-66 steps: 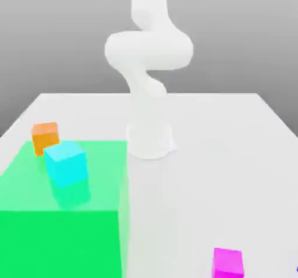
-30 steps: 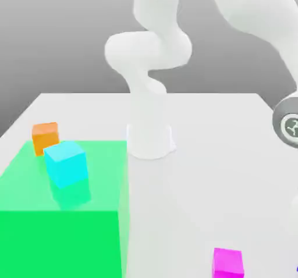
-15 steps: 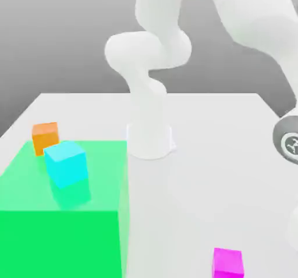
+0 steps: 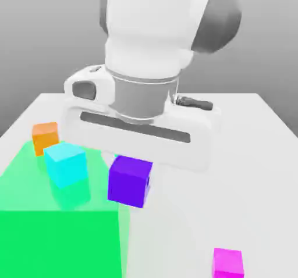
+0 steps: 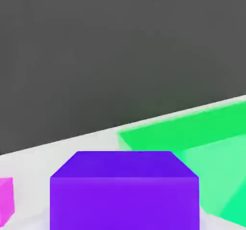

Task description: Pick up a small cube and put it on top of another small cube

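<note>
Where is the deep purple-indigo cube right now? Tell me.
In the exterior view, the matte purple-indigo cube hangs beneath the white gripper, left of centre, to the right of the cyan cube.

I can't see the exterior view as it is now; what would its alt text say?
A white robot arm's tool holds a purple cube in the air beside a cyan cube that sits on a large green block. An orange cube is behind the cyan one, and a magenta cube lies at the exterior view's lower right.
</note>
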You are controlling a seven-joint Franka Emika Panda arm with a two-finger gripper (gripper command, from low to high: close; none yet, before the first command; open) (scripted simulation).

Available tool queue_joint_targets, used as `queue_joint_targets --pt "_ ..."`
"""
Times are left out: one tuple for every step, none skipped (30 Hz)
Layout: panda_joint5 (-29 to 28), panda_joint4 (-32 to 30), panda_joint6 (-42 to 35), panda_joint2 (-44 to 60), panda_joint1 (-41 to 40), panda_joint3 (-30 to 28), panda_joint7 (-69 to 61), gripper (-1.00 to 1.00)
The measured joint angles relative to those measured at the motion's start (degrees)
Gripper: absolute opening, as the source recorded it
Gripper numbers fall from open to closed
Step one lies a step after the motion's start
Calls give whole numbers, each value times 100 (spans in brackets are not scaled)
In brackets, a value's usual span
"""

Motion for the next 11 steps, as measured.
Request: queue_joint_targets --pt "100 -47 -143 -208 -98 -95 -79 -100" --pt "200 -94 -283 -413 -178 -203 -158 -100" --pt "300 -139 -432 -625 -265 -331 -238 -100" --pt "372 -219 -463 -748 -334 -423 -295 -100" --pt "409 -340 -355 -767 -370 -470 -323 -100" --pt "429 -483 -176 -733 -387 -496 -342 -100" --pt "442 -636 38 -674 -399 -507 -353 -100" --pt "450 -767 228 -615 -405 -513 -361 100" --pt "450 -767 228 -615 -405 -513 -361 100" --pt "450 -767 228 -615 -405 -513 -361 100" --pt "450 -767 228 -615 -405 -513 -361 100"
